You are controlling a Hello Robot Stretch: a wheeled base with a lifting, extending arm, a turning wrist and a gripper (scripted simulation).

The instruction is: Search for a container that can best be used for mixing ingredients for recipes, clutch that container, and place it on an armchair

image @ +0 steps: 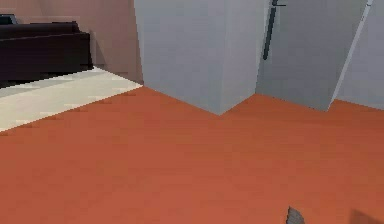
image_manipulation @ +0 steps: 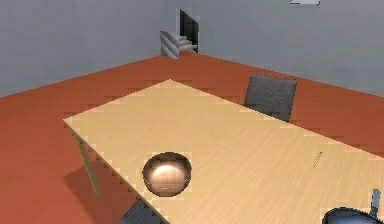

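Observation:
A round metallic bowl with a brownish sheen stands on a light wooden table, near the table's front edge in the arm side view. It sits upright and apart from the other things on the tabletop.
A grey chair stands at the table's far side and another chair back at its near edge. A dark rounded object and a thin pencil-like stick lie on the table's right. The forward view has orange floor, grey walls, a door, dark furniture and a pale rug.

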